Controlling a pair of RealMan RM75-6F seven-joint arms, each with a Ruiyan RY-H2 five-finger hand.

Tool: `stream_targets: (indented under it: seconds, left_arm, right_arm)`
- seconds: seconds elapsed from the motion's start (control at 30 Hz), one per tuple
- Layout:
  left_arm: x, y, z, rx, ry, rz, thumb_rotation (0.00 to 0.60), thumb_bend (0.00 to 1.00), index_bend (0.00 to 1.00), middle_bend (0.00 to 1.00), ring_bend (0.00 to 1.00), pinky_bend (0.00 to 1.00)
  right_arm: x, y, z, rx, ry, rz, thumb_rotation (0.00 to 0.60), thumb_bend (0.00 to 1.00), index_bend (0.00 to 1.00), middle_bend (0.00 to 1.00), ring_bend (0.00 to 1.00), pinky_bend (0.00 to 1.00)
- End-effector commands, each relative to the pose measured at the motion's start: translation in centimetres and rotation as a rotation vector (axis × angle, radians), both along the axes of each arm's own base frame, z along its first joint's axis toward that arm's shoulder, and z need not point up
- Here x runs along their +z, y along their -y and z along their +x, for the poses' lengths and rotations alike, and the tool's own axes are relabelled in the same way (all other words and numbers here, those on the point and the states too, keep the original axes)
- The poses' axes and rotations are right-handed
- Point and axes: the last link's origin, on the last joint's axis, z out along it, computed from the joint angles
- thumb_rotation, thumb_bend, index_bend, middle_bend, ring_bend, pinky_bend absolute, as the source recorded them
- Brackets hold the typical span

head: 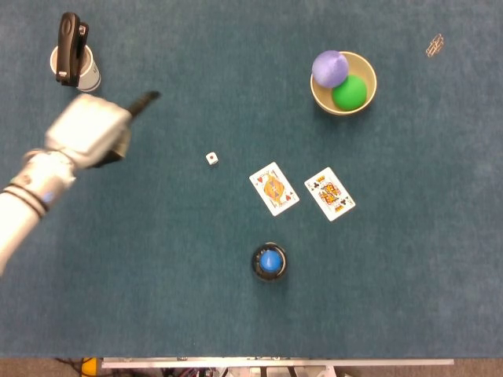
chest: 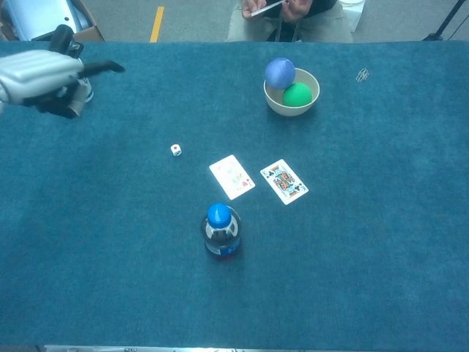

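One robot hand [head: 88,130], the left, blurred, fingers curled on nothing, hides part of the cup [head: 85,72]; the right is unseen.

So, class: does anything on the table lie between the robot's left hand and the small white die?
Nothing visible does. The left hand is raised near the paper cup, and only bare blue cloth lies between it and the die. The playing cards and bottle lie beyond the die.
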Motion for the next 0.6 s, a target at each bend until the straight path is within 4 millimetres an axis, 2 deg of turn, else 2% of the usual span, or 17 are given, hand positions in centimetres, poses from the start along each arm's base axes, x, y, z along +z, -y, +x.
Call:
stream_targets:
  seconds: [0.03, 0.07, 0.13, 0.23, 0.4, 0.6]
  left_arm:
    - [2.6, 1.3, -2.4, 0.068, 0.071, 0.122, 0.514, 0.83, 0.00, 0.62, 0.54, 0.78]
    - [3.1, 1.7, -3.1, 0.090, 0.098, 0.152, 0.464, 0.77, 0.00, 0.59, 0.52, 0.75]
    - [3.9, 2.3, -4.1, 0.117, 0.132, 0.203, 0.328, 0.66, 0.00, 0.52, 0.46, 0.63]
    - [5.0, 3.7, -5.8, 0.151, 0.171, 0.303, 0.241, 0.59, 0.00, 0.44, 0.37, 0.51]
    - [6.0, 6.8, -8.6, 0.206, 0.191, 0.450, 0.226, 0.58, 0.00, 0.37, 0.29, 0.41]
    - [6.5, 10.2, -10.8, 0.293, 0.189, 0.551, 0.222, 0.58, 0.00, 0.32, 0.24, 0.32]
  right_arm:
    - [0.0, 0.0, 0.1, 0.011, 0.000, -0.011, 0.600, 0.30, 0.34, 0.35, 0.25, 0.33]
    - [0.0, 0.0, 0.2, 0.017, 0.001, -0.016, 0.600, 0.30, 0.34, 0.34, 0.24, 0.33]
    - [-0.1, 0.0, 0.2, 0.023, 0.000, -0.021, 0.600, 0.30, 0.34, 0.33, 0.22, 0.34]
    - [-0.3, -0.1, 0.2, 0.023, -0.005, -0.028, 0.600, 0.30, 0.32, 0.30, 0.17, 0.30]
    - [-0.3, -0.4, 0.0, 0.016, -0.004, -0.041, 0.600, 0.30, 0.31, 0.27, 0.12, 0.27]
    - [-0.3, -0.7, -0.1, 0.015, 0.002, -0.052, 0.600, 0.30, 0.31, 0.26, 0.11, 0.25]
